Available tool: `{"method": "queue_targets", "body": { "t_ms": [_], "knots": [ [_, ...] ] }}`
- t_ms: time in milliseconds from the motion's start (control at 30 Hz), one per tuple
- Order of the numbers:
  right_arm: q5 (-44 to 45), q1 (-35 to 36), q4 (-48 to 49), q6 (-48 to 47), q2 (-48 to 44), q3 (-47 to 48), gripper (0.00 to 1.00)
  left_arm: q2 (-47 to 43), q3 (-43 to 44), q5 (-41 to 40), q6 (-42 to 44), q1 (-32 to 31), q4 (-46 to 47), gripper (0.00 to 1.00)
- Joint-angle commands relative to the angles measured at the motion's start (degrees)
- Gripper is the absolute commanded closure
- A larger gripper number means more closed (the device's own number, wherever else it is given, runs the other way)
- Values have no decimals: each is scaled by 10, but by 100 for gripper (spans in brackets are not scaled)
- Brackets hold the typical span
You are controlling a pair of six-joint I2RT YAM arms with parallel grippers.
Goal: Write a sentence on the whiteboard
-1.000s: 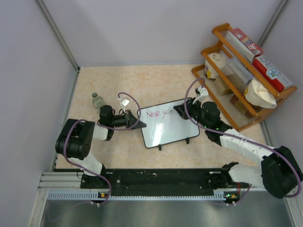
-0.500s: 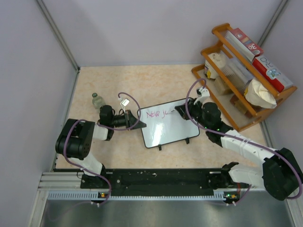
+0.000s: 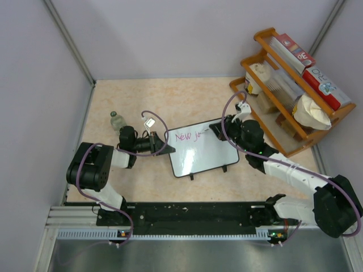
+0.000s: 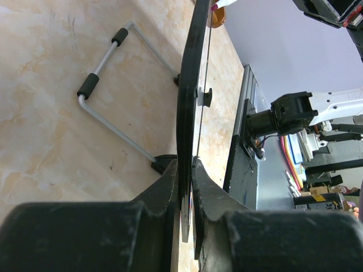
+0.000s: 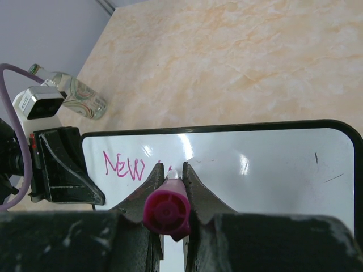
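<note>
The whiteboard [image 3: 204, 158] stands between the claws: left claw [image 3: 163, 144] pinches its edge, right claw [image 5: 170, 170] pinches a pink marker [image 5: 165, 212], tip just after the sentence [image 5: 125, 165]; free board continues lengthwise toward the wooden rack [image 3: 286, 122].

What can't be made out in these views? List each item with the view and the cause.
- Right wrist view: the sentence beyond "New" is hidden behind the right gripper and its pink marker.
- Top view: the second word is unfinished, so only its start can be read.
- Left wrist view: the whiteboard, clamped by the left gripper, is edge-on; its writing face is unseen.
</note>
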Motion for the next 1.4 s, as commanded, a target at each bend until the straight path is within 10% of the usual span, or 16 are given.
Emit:
{"method": "queue_targets", "body": {
  "t_ms": [0, 1367],
  "knots": [
    [17, -5, 5, -8, 13, 28, 100, 5, -6, -6, 5, 1, 11, 100],
    [-16, -31, -5, 3, -43, -47, 100, 6, -6, -4, 4, 1, 12, 100]
  ]
}}
